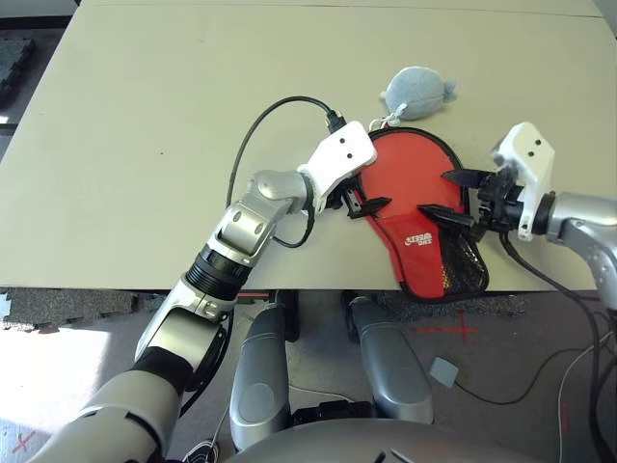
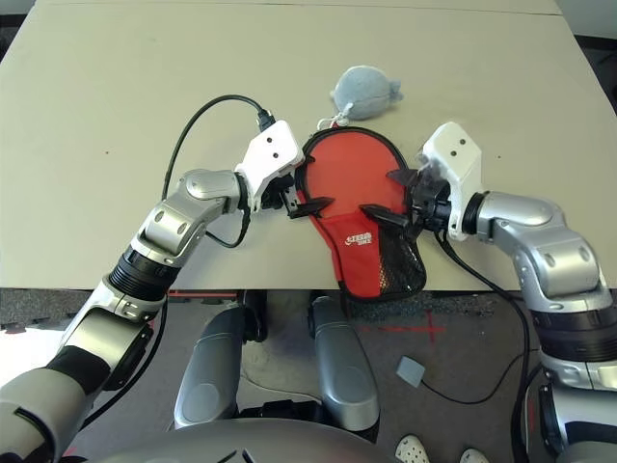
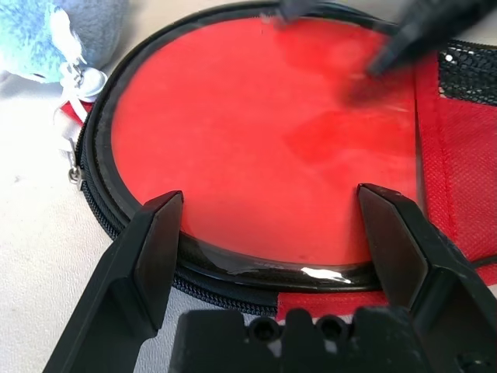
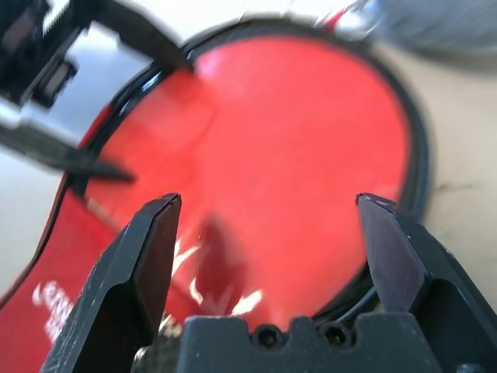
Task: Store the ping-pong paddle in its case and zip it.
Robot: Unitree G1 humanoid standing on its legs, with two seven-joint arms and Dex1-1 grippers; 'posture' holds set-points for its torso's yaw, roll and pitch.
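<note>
The case lies flat at the table's front edge, red logo side up, its black zipper rim open around the round end. Inside that end shows the glossy red face of the ping-pong paddle; its handle is hidden under the red fabric. My left gripper stands open at the case's left rim, fingers pointing across the paddle face. My right gripper is open over the right side of the paddle, nothing between its fingers. The mesh pocket covers the right part of the narrow end.
A grey-white plush charm lies just beyond the case, tied by a cord to the zipper pull. The case's narrow end hangs slightly over the table's front edge. A black cable loops from my left wrist over the beige table.
</note>
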